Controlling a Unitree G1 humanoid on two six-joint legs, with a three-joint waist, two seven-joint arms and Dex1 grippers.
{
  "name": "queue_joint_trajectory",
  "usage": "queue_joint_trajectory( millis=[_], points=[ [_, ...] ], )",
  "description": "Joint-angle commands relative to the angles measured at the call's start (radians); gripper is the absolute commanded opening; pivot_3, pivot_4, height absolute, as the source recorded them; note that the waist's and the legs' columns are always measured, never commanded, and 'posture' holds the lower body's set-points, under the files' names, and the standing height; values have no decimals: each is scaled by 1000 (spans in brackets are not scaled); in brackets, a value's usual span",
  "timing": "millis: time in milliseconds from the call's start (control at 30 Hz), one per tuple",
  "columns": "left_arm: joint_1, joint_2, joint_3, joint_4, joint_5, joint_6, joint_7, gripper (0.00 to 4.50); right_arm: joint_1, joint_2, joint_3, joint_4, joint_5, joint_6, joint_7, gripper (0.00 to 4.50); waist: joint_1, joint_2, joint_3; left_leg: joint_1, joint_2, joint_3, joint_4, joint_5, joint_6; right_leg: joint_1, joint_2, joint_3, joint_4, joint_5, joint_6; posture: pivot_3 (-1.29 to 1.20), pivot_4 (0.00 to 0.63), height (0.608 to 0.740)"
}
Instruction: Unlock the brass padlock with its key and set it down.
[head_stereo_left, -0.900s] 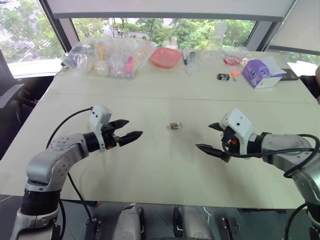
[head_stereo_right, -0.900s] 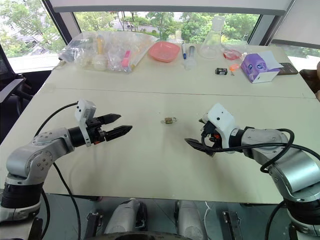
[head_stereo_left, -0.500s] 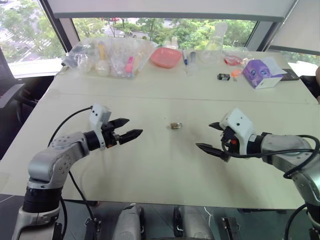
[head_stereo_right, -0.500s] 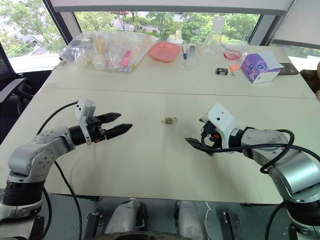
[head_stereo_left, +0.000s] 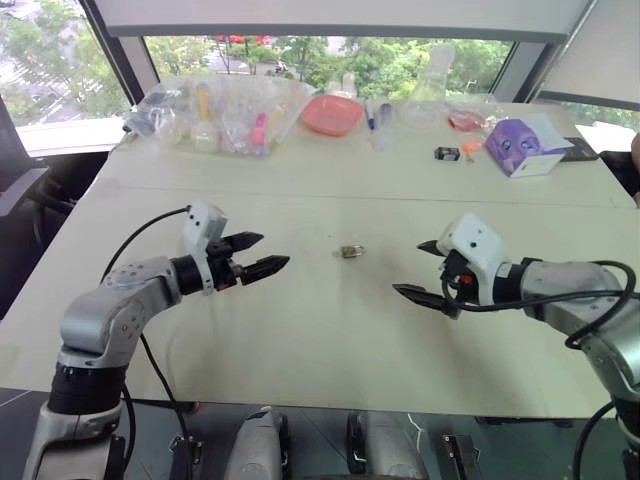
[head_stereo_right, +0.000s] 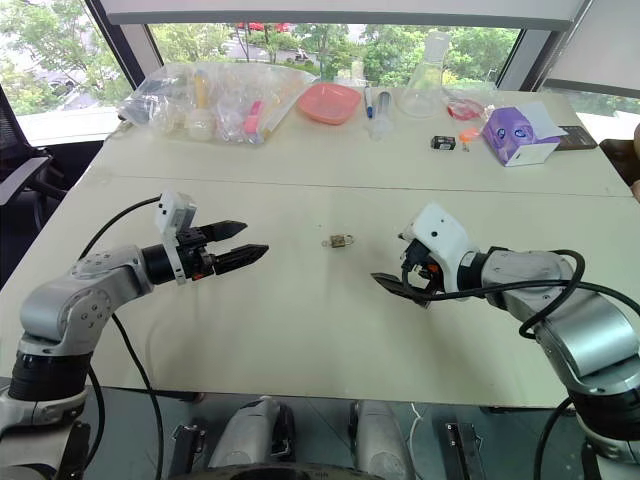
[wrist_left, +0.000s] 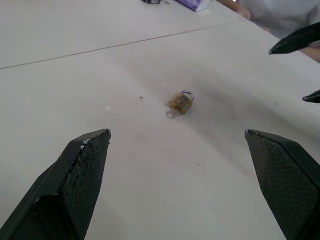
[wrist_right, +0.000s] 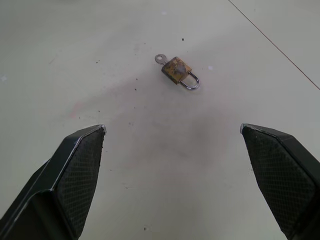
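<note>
Since the earlier pictures very little has changed: the left gripper (head_stereo_left: 262, 254) has edged slightly toward the middle of the desk (head_stereo_left: 330, 330), the right gripper (head_stereo_left: 421, 270) sits almost where it was, and the brass padlock (head_stereo_left: 351, 251) has not shifted at all.

The padlock lies flat on the bare pale desk, roughly midway between the two grippers and a little farther from the robot than either, touching neither. In the right wrist view its thin silvery shackle (wrist_right: 191, 83) looks closed into the body, and a small key (wrist_right: 161, 59) sticks out of the opposite end, its ring head resting on the desk.

Both grippers hover above the desk, pointing inward at each other with the padlock between them. The left one's jaws are spread wide with nothing between them; in its wrist view the padlock (wrist_left: 181, 101) sits on the desk well ahead of the gap. The right one's jaws are likewise spread wide and empty, with the padlock ahead of them.

Along the far edge of the desk, well apart from the padlock, stand a clear plastic bag of small items (head_stereo_left: 215, 112), a pink dish (head_stereo_left: 331, 114), a glass flask (head_stereo_left: 428, 92), a purple box (head_stereo_left: 522, 146) and a small black-and-white object (head_stereo_left: 446, 153).
</note>
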Motion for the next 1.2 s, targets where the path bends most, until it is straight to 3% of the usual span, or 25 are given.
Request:
queue_joint_trajectory(
  millis=[33,200,367,500,833,933,1133,1200],
  points=[
    [-64,89,-30,44,28,-35,-131,4449,-120,17,105,72,-68,-43,26,4500,-6,0,0,0,0,0,0,0,0,0,0,0,0,0,0,0,150,733],
    [-148,190,-86,92,37,-58,-319,4449,-329,114,329,329,-206,-143,115,4500,-18,0,0,-1,0,1,-1,0,0,-2,1,0,0,0,0,0,150,733],
    [-170,185,-90,96,63,-87,-325,4449,-493,241,454,659,-324,-295,221,4500,-15,1,1,-3,0,3,0,3,-5,-3,0,0,0,0,0,0,150,733],
    [-131,151,-66,53,46,-66,-277,4449,-573,320,502,910,-407,-398,290,4500,-15,1,1,-3,0,3,0,3,-5,-3,0,0,0,0,0,0,150,733],
    [-64,101,-24,-29,6,-30,-177,4449,-678,453,486,1291,-503,-623,425,4500,-21,1,1,-1,1,3,0,4,-7,-2,0,0,2,0,0,0,150,733],
    [-54,101,-24,-32,10,-32,-167,4500,-685,478,477,1351,-527,-680,446,3629,-25,1,1,0,1,3,0,4,-7,-2,0,0,2,0,0,0,150,733],
    [-61,99,-34,-14,18,-39,-162,4500,-682,488,458,1400,-578,-762,451,664,-23,1,0,1,1,3,0,5,-9,-1,0,0,3,0,0,0,150,733],
    [-71,85,-29,9,15,-41,-155,4500,-671,477,430,1348,-586,-800,414,660,-23,1,0,1,1,3,0,5,-9,0,0,0,3,0,0,0,150,733]
  ],
)
